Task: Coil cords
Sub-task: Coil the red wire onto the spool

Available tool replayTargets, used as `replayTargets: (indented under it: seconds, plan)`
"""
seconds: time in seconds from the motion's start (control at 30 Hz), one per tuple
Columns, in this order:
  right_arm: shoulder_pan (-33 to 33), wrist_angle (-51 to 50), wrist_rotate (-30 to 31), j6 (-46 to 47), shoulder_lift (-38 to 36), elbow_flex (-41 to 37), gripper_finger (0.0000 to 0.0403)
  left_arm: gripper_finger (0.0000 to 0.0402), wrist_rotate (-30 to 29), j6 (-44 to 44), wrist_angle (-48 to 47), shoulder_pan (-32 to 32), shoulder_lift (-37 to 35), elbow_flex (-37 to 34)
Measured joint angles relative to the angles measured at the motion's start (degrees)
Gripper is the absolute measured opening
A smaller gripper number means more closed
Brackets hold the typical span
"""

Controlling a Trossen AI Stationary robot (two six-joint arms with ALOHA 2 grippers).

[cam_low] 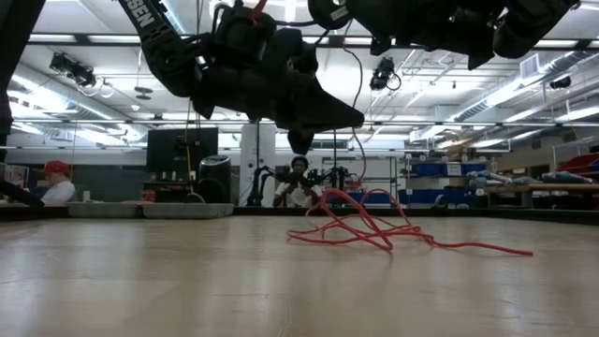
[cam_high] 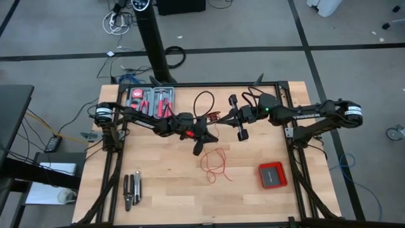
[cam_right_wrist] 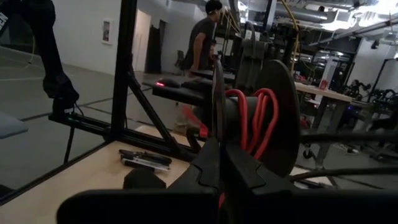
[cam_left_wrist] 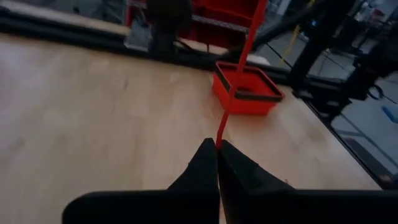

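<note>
The cord is a thin red wire. Part of it lies in loose loops [cam_high: 215, 163] on the table's middle [cam_low: 360, 229]. Another part is wound on a black spool [cam_right_wrist: 256, 124]. My right gripper [cam_high: 243, 116] holds that spool above the table's far middle, shut on it. My left gripper [cam_high: 205, 137] hovers just left of the spool, above the loops, shut on a straight stretch of the red wire [cam_left_wrist: 239, 68] that runs away from its fingertips. My left gripper pinches a single strand of the red wire [cam_left_wrist: 219, 142] between its two fingertips, only at their free ends. The fingers point nearly level toward the table's near right. The strand runs straight on from them, clear of the table. My right gripper pinches the rim of the spool's near thin flange [cam_right_wrist: 217, 134] between its two fingers, coming level from the table's right. The spool is lifted clear of the table, its red coil between the two flanges.
A flat red square box [cam_high: 273, 175] lies at the near right. A tray of red-handled tools [cam_high: 152, 100] stands at the far left, and pliers [cam_high: 131, 189] lie at the near left. A black cable loop [cam_high: 204, 100] sits at the far middle. People stand beyond the table.
</note>
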Motion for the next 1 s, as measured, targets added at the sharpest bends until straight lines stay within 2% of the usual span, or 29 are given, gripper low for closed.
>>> replayTargets:
  seconds: [0.27, 0.6, 1.0]
  plan:
    - [-1.06, -8.89, 2.7, -0.88, -4.73, 0.0, 0.0002, 0.0, 0.69, -0.94, -3.21, 0.0, -0.98, -0.02]
    - [-3.18, -22.4, 5.47, -1.49, -13.8, 0.0, 0.0002, 0.0, -0.25, 2.07, -7.96, -0.24, -3.33, -0.02]
    - [-3.39, -35.08, 8.65, -2.3, -18.79, 0.0, 0.0002, 0.0, -0.07, 4.65, -13.71, -0.24, -5.48, -0.01]
